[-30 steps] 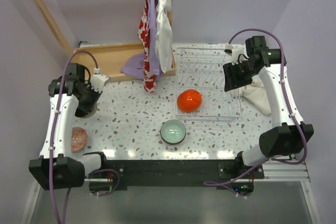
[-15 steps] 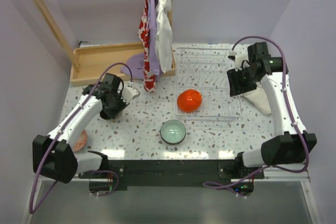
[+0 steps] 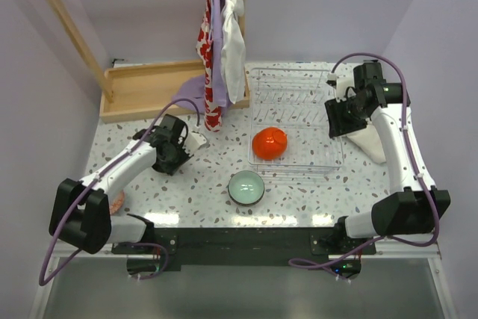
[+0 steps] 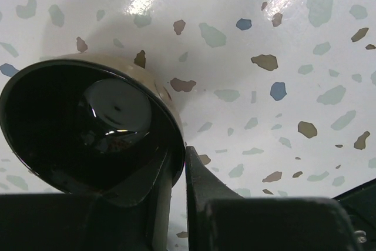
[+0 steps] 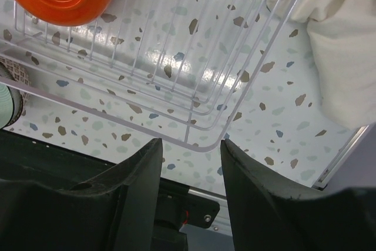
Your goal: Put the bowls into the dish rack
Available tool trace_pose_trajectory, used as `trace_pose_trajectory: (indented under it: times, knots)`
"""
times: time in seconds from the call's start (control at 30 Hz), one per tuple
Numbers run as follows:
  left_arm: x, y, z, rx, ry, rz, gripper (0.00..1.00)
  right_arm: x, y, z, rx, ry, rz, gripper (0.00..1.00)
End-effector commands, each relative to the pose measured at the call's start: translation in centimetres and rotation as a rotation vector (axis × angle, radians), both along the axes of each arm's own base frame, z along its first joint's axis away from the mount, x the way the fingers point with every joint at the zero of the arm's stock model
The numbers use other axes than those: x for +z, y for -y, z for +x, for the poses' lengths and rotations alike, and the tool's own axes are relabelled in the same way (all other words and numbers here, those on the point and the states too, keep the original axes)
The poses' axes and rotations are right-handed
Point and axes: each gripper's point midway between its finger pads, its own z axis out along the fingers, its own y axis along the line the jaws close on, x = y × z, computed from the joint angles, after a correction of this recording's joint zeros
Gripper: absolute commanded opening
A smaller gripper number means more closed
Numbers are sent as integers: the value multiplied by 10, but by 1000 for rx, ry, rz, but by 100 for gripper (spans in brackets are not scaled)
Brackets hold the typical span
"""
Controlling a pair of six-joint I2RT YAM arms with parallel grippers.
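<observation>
My left gripper (image 4: 174,166) pinches only the rim of the dark bowl (image 4: 88,127) over the table (image 4: 264,39), left of the rack (image 3: 299,95); tilted, it may slip out. My right gripper (image 5: 191,145) hangs open, empty

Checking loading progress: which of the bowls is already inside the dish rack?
The orange-red bowl, in the dish rack's near-left part. The mint green bowl sits on the table; the dark bowl is between the left end effector's fingers.

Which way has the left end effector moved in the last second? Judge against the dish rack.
Yes, the left end effector moved right, toward the dish rack.
</observation>
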Motion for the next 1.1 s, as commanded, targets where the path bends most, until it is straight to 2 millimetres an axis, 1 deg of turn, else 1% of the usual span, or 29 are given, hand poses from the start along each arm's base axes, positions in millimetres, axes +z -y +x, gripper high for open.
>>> trace_pose_trajectory:
  times: [0.0, 0.17, 0.2, 0.23, 0.27, 0.3, 0.33, 0.37, 0.4, 0.43, 0.47, 0.5, 0.53, 0.57, 0.63, 0.67, 0.7, 0.73, 0.77, 0.8, 0.83, 0.87, 0.9, 0.93, 0.97, 1.0, 1.03, 1.07]
  knots:
    - [-5, -4, 11, 27, 56, 21, 19, 6, 4, 3, -15, 45, -6, 49]
    - [-11, -8, 3, 28, 46, 33, 19, 9, 2, 4, -14, 54, 4, 49]
    - [-11, -9, 3, 28, 46, 35, 17, 10, 2, 4, -15, 54, 5, 49]
    - [-10, -8, 3, 26, 51, 34, 7, 10, 2, 4, -13, 53, 6, 49]
    - [-9, -8, 4, 22, 52, 33, 2, 13, 1, 5, -12, 63, 9, 49]
    - [-8, -9, 3, 22, 47, 34, 0, 14, 2, 6, -13, 67, 9, 49]
    - [-2, -7, 5, 20, 56, 27, 0, 18, 1, 7, -12, 78, 8, 49]
    - [2, -7, 2, 10, 46, 21, 0, 20, 2, 7, -14, 82, 8, 49]
    - [11, -6, 2, -7, 65, 16, 0, 24, 2, 7, -14, 96, 8, 49]
    - [23, -4, 7, -16, 93, 7, 0, 27, 1, 7, -15, 108, 11, 49]
    - [30, -6, 3, -30, 94, 8, 0, 29, 0, 5, -16, 111, 19, 49]
    - [42, -2, 1, -74, 125, -21, 0, 33, 0, 2, -18, 122, 24, 49]
    - [53, 1, 3, -95, 148, -37, 0, 32, -2, -1, -17, 119, 35, 49]
    - [56, 3, -10, -130, 111, -54, 0, 33, -3, -4, -32, 118, 48, 48]
    - [72, 10, -22, -229, 90, -88, 0, 32, -6, -12, -45, 102, 87, 48]
    - [73, 17, -47, -290, -7, -138, 0, 31, 1, -14, -102, 90, 111, 48]
    - [86, 25, -52, -376, -10, -167, 0, 33, 6, -15, -147, 83, 179, 48]
    - [93, 31, -62, -425, -38, -203, 0, 32, 8, -19, -178, 46, 220, 48]
    - [101, 43, -75, -480, -68, -254, 0, 33, 8, -20, -210, 30, 268, 48]
    - [117, 54, -71, -486, -41, -282, 0, 34, 19, -21, -266, 26, 303, 48]
    - [126, 64, -72, -509, -35, -306, 0, 40, 16, -20, -277, 30, 363, 48]
    - [135, 83, -77, -571, -32, -340, 0, 44, 17, -19, -301, 36, 400, 48]
    - [150, 99, -72, -576, -16, -363, 0, 48, 20, -18, -322, 53, 426, 49]
    - [158, 113, -71, -604, 0, -378, 0, 54, 19, -14, -322, 84, 450, 49]
    - [167, 136, -74, -673, 29, -393, 0, 62, 18, -14, -315, 128, 450, 49]
    - [177, 154, -68, -688, 43, -410, 0, 68, 18, -10, -313, 164, 451, 49]
    - [182, 170, -73, -738, 45, -428, 0, 77, 21, -1, -303, 232, 444, 50]
    - [187, 184, -68, -758, 64, -450, 0, 86, 20, 1, -286, 279, 436, 51]
